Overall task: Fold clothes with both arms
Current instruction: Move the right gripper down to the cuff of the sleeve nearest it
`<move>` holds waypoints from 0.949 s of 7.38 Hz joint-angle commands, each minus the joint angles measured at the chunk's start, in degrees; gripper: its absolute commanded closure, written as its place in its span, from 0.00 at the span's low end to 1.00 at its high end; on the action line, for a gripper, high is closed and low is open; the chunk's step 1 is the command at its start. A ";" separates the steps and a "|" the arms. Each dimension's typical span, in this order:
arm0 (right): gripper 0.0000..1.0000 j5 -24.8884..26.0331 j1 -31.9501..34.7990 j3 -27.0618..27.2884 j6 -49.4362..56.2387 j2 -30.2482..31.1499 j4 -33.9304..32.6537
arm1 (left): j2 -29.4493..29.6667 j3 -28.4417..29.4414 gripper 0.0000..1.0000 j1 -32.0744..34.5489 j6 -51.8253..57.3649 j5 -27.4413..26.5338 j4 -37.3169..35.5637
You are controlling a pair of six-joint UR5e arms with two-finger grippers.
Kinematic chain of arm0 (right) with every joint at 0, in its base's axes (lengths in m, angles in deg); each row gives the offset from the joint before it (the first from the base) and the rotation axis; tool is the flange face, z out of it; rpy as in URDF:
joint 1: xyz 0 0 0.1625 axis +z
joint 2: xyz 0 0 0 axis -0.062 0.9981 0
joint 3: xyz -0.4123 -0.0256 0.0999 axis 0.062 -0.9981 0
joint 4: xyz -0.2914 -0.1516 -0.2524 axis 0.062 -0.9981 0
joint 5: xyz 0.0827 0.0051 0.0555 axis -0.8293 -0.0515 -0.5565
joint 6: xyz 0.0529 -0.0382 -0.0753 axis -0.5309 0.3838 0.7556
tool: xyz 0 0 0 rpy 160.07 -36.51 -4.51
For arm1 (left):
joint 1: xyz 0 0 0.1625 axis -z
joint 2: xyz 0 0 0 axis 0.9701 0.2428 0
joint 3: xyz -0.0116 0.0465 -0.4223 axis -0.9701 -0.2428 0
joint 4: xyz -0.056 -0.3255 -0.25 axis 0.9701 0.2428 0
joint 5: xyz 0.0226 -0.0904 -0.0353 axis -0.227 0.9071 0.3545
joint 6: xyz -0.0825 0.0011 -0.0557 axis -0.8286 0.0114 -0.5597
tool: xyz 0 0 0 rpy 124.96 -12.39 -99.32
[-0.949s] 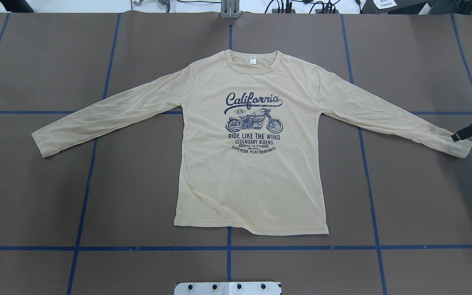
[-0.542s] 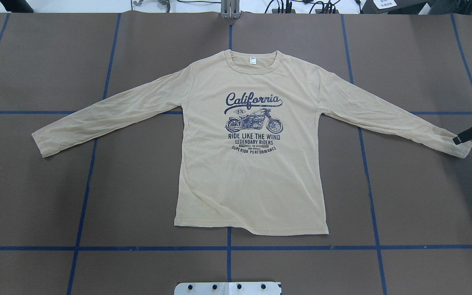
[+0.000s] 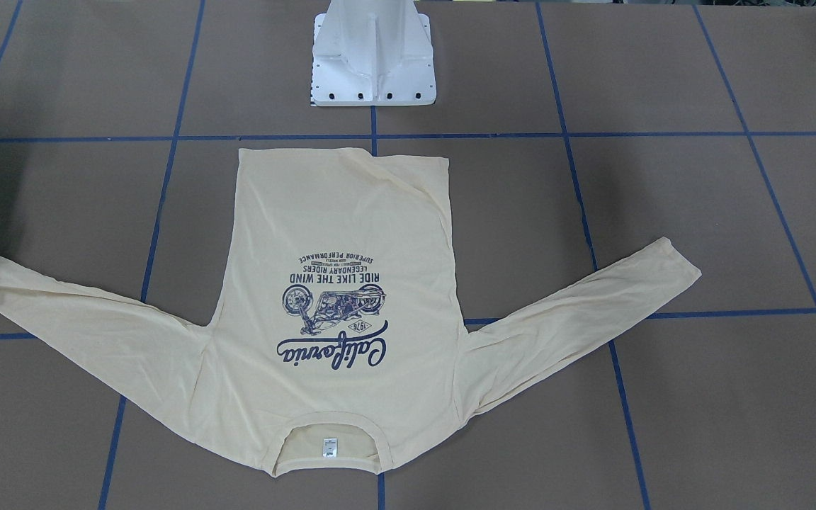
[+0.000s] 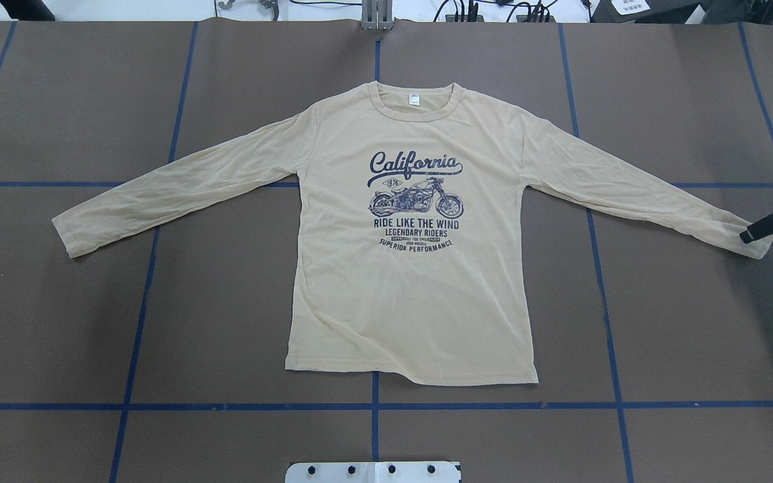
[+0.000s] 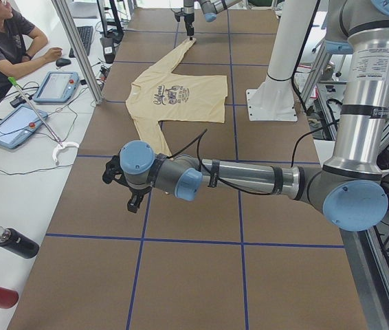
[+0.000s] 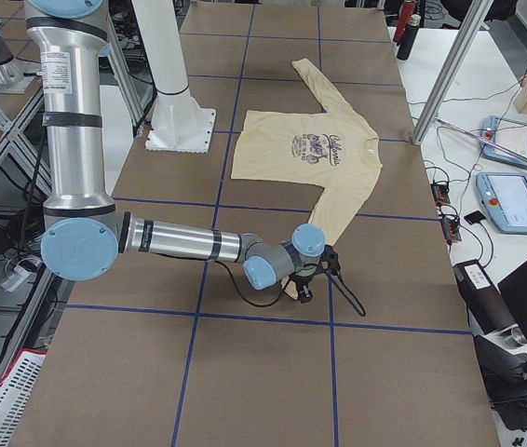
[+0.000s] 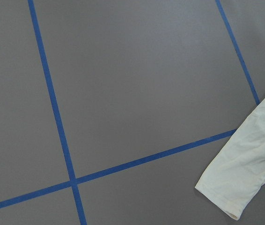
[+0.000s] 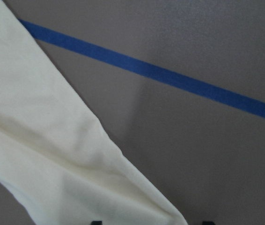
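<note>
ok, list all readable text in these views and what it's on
"California": script on the T-shirt chest
"RIDE LIKE THE WIND": under the motorcycle graphic
"LEGENDARY RIDERS": next line down
"SUPERIOR PERFORMANCE": bottom arc
Too small to read: badge number under the script, two tiny lines above the arc, neck tag.

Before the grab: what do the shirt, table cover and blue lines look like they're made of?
The shirt looks like a thin matte knit, probably cotton jersey: it lies limp, with soft wrinkles along the sleeves. The cover seems to be matte brown paper or card: flat, no sheen. The lines are likely blue tape: flat strips with slightly offset joins.
</note>
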 commanded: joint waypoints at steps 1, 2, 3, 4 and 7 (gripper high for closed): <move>0.23 -0.05 0.02 -0.10 0.03 0.51 -0.02 | 0.21 0.04 0.01 -0.01 -0.07 0.00 0.01; 0.23 -0.05 -0.07 -0.19 0.03 0.95 -0.02 | 0.21 0.04 0.01 -0.01 -0.16 0.00 0.01; 0.24 -0.23 -0.07 -0.10 0.03 1.13 -0.02 | 0.21 0.04 0.01 -0.01 -0.25 -0.09 0.01; 0.24 -0.31 -0.07 -0.19 0.03 1.22 -0.02 | 0.21 0.04 0.01 -0.01 -0.34 -0.09 0.01; 0.27 -0.32 -0.07 -0.19 0.03 1.57 -0.02 | 0.21 0.04 0.01 -0.01 -0.34 -0.09 0.01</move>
